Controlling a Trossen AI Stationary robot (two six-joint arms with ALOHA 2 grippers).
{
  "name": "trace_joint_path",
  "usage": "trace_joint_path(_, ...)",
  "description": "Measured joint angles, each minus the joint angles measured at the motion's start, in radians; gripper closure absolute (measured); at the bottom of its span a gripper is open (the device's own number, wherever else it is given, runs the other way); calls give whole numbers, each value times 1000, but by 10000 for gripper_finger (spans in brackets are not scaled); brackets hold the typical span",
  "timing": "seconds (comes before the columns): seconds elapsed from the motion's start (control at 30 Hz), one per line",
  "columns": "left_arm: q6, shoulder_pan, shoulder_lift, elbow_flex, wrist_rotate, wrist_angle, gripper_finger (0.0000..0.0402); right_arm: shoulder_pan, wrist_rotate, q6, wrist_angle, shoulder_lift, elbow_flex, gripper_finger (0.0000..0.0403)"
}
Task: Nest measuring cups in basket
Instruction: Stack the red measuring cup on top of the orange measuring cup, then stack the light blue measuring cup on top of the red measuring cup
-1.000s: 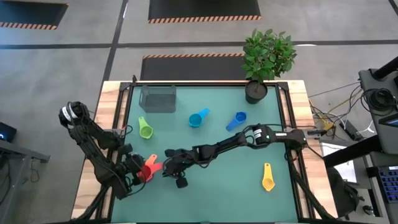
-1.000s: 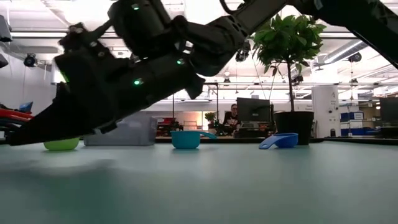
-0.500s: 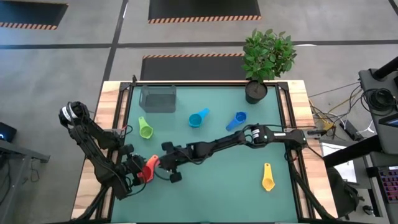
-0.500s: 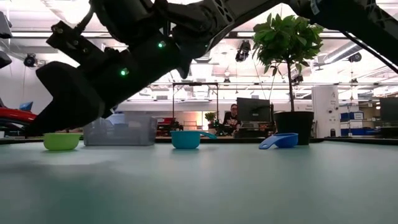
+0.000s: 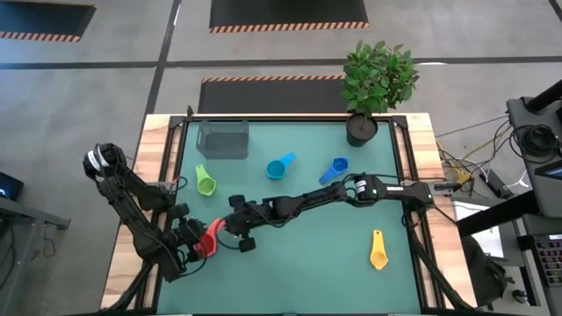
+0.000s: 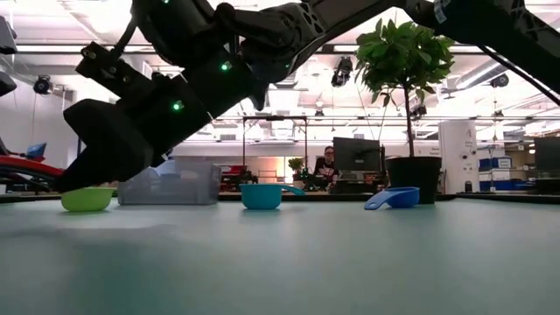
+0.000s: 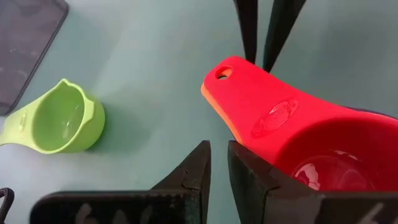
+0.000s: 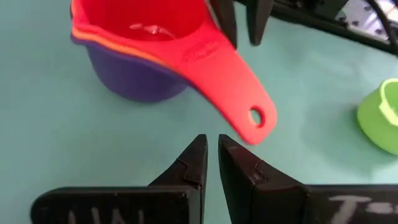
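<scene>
Both tools are being held nearly clenched, the right one empty, over the left front of the green desk (image 5: 307, 263). The left tool (image 7: 219, 163) is gripping the red cup (image 7: 311, 140); the right tool (image 8: 210, 155) is being positioned opposite, fingertips just short of the red handle. In both wrist views the cup is being gripped.

The red cup is being carried in a nested stack: an orange edge is showing beneath it, and a purple cup (image 8: 134, 78) is sitting outermost. The stack (image 5: 211, 235) is being held above the desk, well apart from the basket (image 5: 223, 139) at the far left. The green cup (image 5: 205, 183), light blue cup (image 5: 278, 167), blue cup (image 5: 335, 169) and yellow cup (image 5: 378, 252) are lying separately.

The step in hand is judged to be stack building, with four cups and the basket transfer not yet done. The next move probably calls for opening one tool, then closing it on a loose cup's handle, the green one being nearest.
</scene>
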Motion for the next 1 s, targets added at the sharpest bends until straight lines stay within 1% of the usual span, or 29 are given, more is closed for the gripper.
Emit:
trace_joint_path(0.13,0,0,0,42,11,-43,364,0,0,-16,-83,-28,0,374)
trace_joint_path(0.3,0,1,0,143,11,-168,364,1,3,-45,-207,-98,0,374)
trace_joint_path(0.37,0,2,0,180,8,-210,364,3,20,-67,-277,-126,-2,374)
trace_joint_path(0.47,-6,6,0,232,-21,-243,364,5,52,-81,-388,-175,-14,374)
trace_joint_path(0.57,-7,23,0,276,-55,-251,364,9,75,-91,-426,-241,-62,374)
trace_joint_path(0.63,-4,42,0,305,-75,-251,364,14,91,-91,-427,-291,-119,374)
trace_joint_path(0.73,14,74,0,338,-103,-251,364,22,120,-75,-414,-375,-242,374)
trace_joint_path(0.87,80,124,0,371,-108,-246,364,38,122,-23,-298,-512,-454,375)
trace_joint_path(1.0,140,174,0,384,-138,-241,364,51,122,40,-172,-652,-663,375)
